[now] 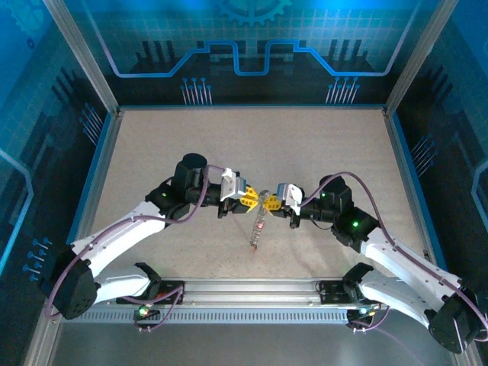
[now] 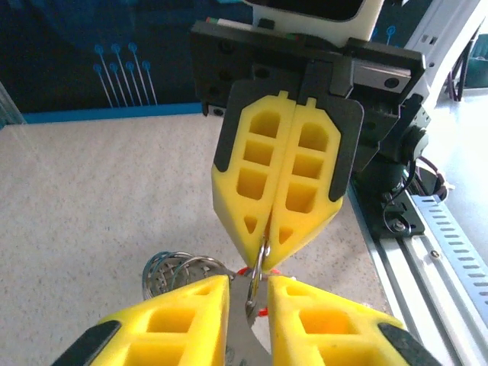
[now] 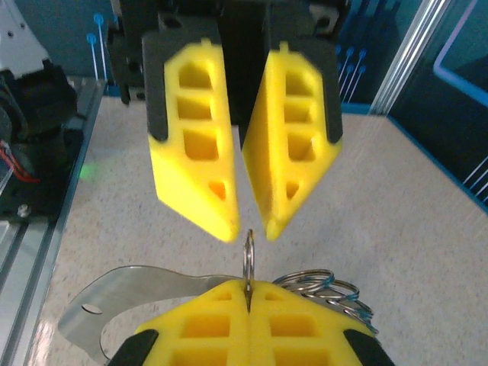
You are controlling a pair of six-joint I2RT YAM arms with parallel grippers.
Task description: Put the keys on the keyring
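Observation:
My two grippers meet tip to tip over the middle of the table (image 1: 252,145). The right gripper (image 3: 248,285) is shut on the keyring (image 3: 248,255), a thin metal loop seen edge-on that sticks up from its yellow fingers. The left gripper (image 3: 250,227) faces it, open, with its fingertips either side of the loop's top edge and not pinching it. In the left wrist view the keyring (image 2: 261,263) hangs from the right gripper (image 2: 267,245), and red bits of the keys (image 2: 264,309) show under it. From above, a strand with red parts (image 1: 257,229) dangles below the grippers.
A flat silvery metal tab (image 3: 130,293) and a bunch of small split rings (image 3: 324,286) hang beside the keyring. The arms' mounting rail (image 1: 244,293) runs along the near edge. Blue walls and a metal frame (image 1: 91,69) enclose the beige table.

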